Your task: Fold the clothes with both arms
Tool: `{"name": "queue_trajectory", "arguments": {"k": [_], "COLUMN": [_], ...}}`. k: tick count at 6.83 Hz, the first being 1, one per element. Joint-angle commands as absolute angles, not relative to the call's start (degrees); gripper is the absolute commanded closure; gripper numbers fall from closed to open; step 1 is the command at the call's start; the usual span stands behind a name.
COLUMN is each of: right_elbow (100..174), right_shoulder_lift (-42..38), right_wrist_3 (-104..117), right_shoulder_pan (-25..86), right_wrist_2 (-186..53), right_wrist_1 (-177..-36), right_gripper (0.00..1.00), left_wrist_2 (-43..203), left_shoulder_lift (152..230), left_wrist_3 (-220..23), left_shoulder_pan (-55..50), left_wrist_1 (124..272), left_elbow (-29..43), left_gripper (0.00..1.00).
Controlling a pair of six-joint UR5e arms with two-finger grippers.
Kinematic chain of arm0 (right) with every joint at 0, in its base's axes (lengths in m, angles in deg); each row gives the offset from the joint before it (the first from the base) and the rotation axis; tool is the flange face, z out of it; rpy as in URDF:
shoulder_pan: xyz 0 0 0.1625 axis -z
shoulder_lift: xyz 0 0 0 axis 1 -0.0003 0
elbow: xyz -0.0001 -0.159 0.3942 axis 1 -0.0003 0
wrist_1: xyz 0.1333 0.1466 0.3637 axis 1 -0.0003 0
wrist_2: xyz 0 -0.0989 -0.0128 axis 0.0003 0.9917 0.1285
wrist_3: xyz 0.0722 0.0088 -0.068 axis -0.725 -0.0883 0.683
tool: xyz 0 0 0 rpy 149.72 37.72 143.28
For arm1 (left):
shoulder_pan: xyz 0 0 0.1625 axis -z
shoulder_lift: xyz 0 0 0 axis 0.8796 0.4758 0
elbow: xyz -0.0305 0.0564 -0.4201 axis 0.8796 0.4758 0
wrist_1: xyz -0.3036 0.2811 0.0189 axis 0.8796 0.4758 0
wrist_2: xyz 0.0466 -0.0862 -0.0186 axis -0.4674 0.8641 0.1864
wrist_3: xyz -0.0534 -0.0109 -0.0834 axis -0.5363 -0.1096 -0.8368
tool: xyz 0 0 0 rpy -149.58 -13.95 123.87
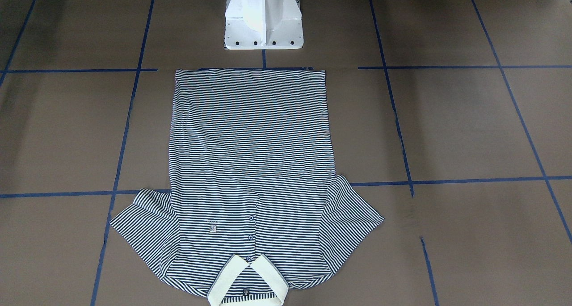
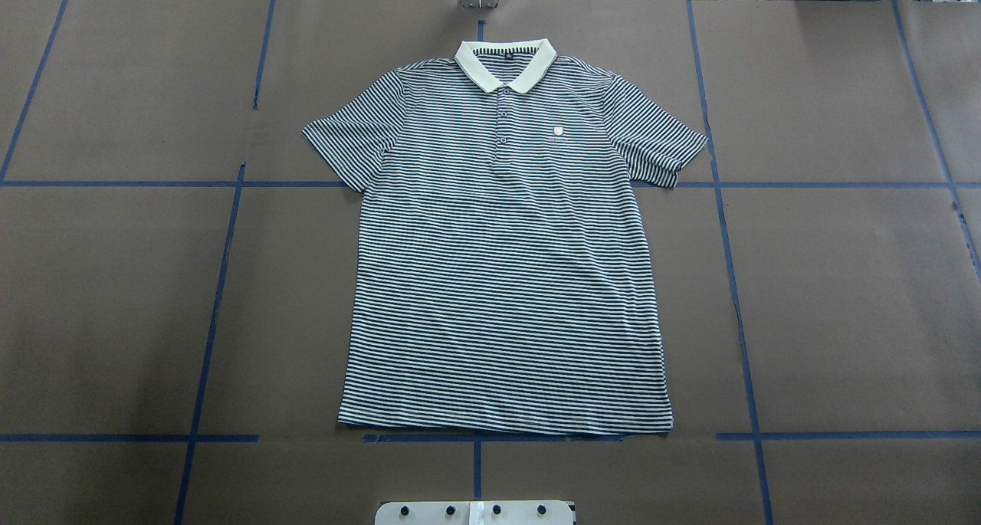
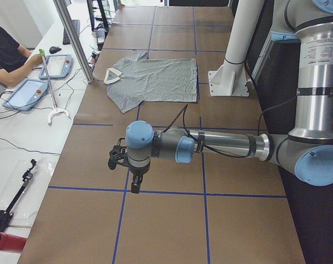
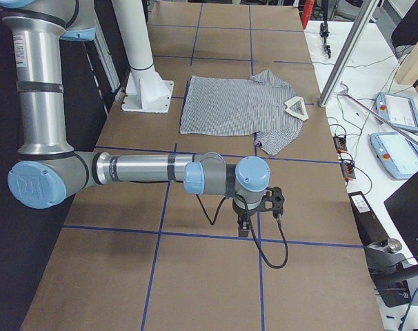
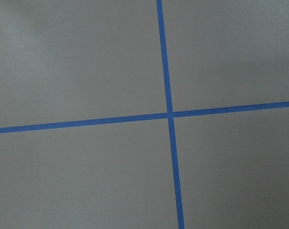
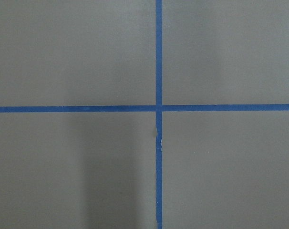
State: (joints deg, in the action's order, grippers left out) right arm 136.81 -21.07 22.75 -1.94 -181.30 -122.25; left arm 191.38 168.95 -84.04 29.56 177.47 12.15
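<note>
The clothes are one navy-and-white striped polo shirt [image 2: 502, 280] lying flat and face up in the middle of the table, sleeves spread. Its cream collar [image 2: 506, 61] points away from the robot's base and its hem lies near the base. The front-facing view shows the shirt [image 1: 250, 163] with no arm over it. My left gripper [image 3: 136, 186] hangs over bare table far to the shirt's left; I cannot tell whether it is open. My right gripper [image 4: 243, 226] hangs over bare table far to the shirt's right, state also unclear. Both wrist views show only brown table and blue tape.
Blue tape lines [image 2: 222, 280] grid the brown table. The white pedestal base [image 1: 263, 18] stands just behind the shirt's hem. A side bench holds tablets [image 3: 23, 93] with a seated person [image 3: 4, 55] beside them. Cables and a tablet [image 4: 399, 110] lie past the table's far edge.
</note>
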Motion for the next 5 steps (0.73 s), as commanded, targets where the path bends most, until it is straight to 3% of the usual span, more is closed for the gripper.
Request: {"name": "queue_trajectory", "arguments": {"k": [1,2,5], "right_elbow": [137.61,137.7,135.45], "right_shoulder_lift": [-20.65,-20.56,-17.83], "right_wrist_3": [22.62,22.62,18.59], "right_shoulder_pan": [-1.95,-1.87,2.33], "right_wrist_2": [-180.91,-181.16,-185.61], "right_wrist_1": [-122.24,-122.24,-110.51], "right_gripper": [0.0,0.0,0.0], "left_wrist_2": [191.38,191.38,191.38], "left_shoulder_lift": [169.13,169.65,182.89], "left_wrist_3": [-84.04,-84.12,-84.91], "left_shoulder_pan": [29.55,29.47,25.19], "left_wrist_1": [177.55,178.34,179.57], "left_elbow": [12.24,12.33,10.85], "left_gripper": [0.0,0.0,0.0]}}
